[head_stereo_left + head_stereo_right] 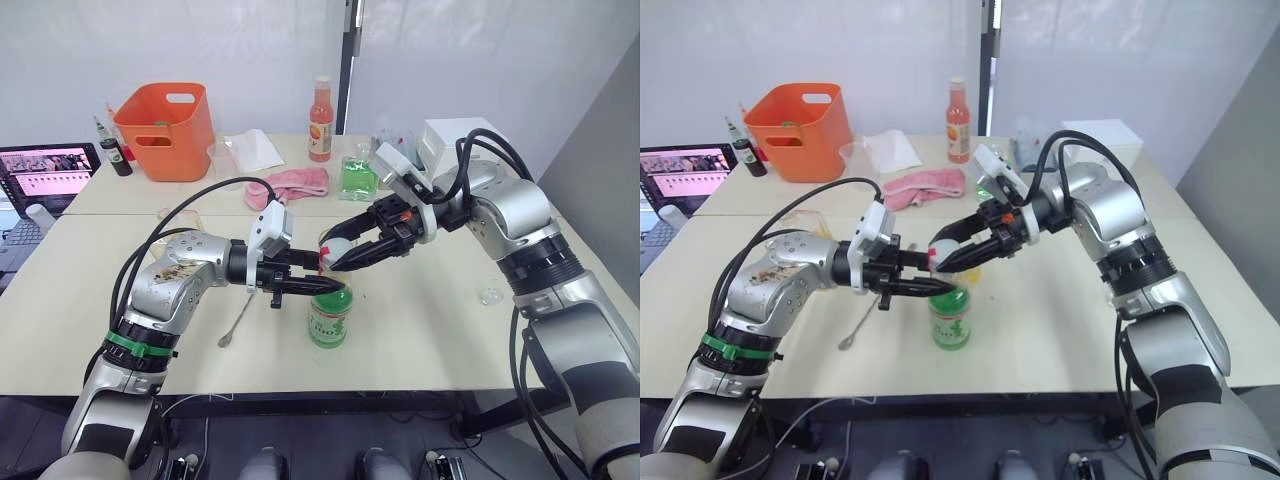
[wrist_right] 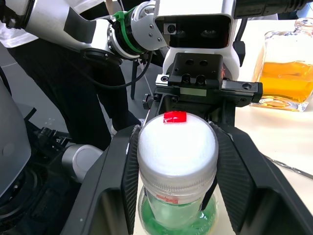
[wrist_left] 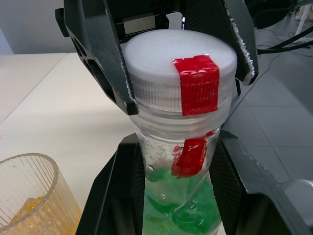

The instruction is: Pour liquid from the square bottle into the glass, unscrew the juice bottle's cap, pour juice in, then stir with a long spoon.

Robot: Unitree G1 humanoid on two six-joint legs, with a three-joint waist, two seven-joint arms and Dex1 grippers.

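cap [image 3: 178, 61]: white, red tape | juice [image 1: 329, 318]: pale green | basket [image 1: 168, 130]: orange | towel [image 1: 290, 186]: pink

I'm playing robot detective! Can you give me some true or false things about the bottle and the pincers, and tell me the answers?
1. The right pincer grips the white cap. True.
2. The left pincer holds the juice bottle by its neck. True.
3. The cap is already off and lying on the table. False: it sits on the bottle, between the right pincer's fingers.
4. The juice bottle lies on its side. False: it stands upright on the table.
5. The glass has some yellow-orange liquid in it. True.
6. The spoon is in the glass. False: it lies on the table beside the left arm.
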